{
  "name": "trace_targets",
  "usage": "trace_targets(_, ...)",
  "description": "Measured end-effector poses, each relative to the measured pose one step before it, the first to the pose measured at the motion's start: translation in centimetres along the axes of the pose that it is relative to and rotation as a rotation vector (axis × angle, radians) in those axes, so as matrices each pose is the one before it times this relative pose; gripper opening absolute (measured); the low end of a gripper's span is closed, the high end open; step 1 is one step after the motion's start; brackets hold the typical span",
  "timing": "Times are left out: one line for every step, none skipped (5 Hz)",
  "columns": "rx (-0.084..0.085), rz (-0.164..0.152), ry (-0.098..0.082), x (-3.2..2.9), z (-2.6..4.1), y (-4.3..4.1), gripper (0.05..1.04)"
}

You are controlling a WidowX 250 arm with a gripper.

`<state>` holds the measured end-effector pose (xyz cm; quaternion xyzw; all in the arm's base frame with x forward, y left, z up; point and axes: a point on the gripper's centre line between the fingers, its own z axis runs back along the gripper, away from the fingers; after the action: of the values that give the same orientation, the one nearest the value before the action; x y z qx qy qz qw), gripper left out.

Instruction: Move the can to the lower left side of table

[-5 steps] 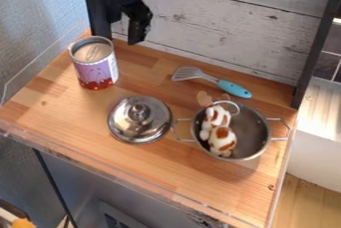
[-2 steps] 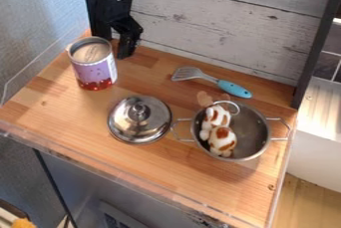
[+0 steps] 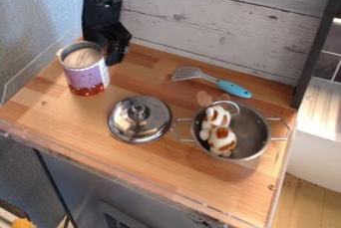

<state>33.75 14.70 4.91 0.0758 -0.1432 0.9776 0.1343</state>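
We see the can point(image 3: 85, 76) beside our pincer point(image 3: 113, 54) | it is not gripping, we cannot tell whether it is open | lid point(image 3: 126, 125) nearer it than pot point(image 3: 255, 137)

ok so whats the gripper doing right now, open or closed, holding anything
Gripper: right beside the purple-and-red can, at its upper right in the camera view; it is holding nothing, but whether it is open or closed cannot be told.

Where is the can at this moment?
In the camera view, the can stands at the upper left of the wooden table, close to the gripper and up-left of the pot lid.
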Motion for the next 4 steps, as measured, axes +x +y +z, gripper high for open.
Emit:
trace_targets(-0.0121,-0.0177,-0.0062,1.155,-0.015,0.451,1.000)
trace_targets(-0.0287,-0.0072,-0.0188,1.816,0.244,0.400,1.000)
trace_targets(-0.0122,-0.0157,-0.0352,1.196,-0.844,0.604,1.000)
trace_targets(-0.0149,0.0036,-0.0123,1.194,-0.163,0.429,1.000)
